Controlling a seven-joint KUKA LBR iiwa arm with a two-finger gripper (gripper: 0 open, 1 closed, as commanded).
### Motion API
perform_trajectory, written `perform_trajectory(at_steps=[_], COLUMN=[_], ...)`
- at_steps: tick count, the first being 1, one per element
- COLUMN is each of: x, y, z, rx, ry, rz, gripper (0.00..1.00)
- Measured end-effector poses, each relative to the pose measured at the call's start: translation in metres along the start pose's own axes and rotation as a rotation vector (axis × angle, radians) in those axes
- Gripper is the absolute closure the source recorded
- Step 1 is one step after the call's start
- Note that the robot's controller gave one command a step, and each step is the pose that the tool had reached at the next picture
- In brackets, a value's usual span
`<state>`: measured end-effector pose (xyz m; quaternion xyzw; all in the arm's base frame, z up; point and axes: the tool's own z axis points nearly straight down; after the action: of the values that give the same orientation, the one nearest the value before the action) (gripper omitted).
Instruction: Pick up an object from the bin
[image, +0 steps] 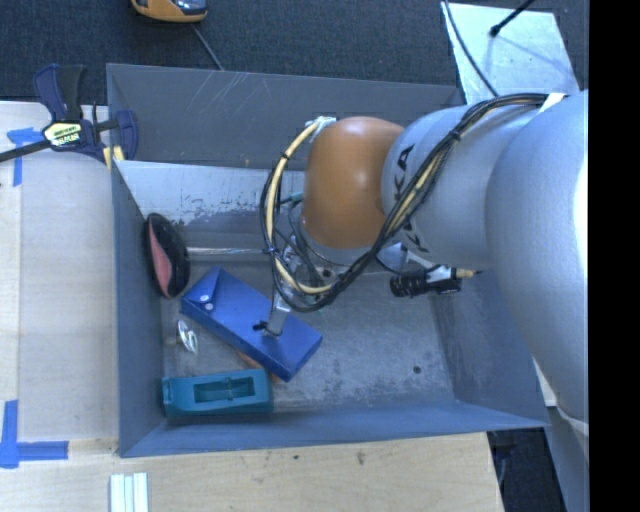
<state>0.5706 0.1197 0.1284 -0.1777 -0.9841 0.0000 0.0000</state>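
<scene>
Grey bin (400, 375), claw (274, 322) over blue box (228, 303)

Grey arm (500, 200) in from the right, orange wrist cover (345, 180) — looped cables (268, 205), pincer (274, 322) pointing down

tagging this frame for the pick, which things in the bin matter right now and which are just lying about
In play: end effector; blue box directly under it, mid-bin.

Lying about: teal case; black-and-pink oval thing; small clear piece.

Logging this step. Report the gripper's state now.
Gripper: cannot be told; it is low over the blue box.
</scene>
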Motion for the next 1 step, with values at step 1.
perform_trajectory(at_steps=[1], x=[0.0032], y=[0.0396], z=[-0.0131], rx=[-0.001], ry=[-0.002], rz=[0.099], gripper=[0.00])
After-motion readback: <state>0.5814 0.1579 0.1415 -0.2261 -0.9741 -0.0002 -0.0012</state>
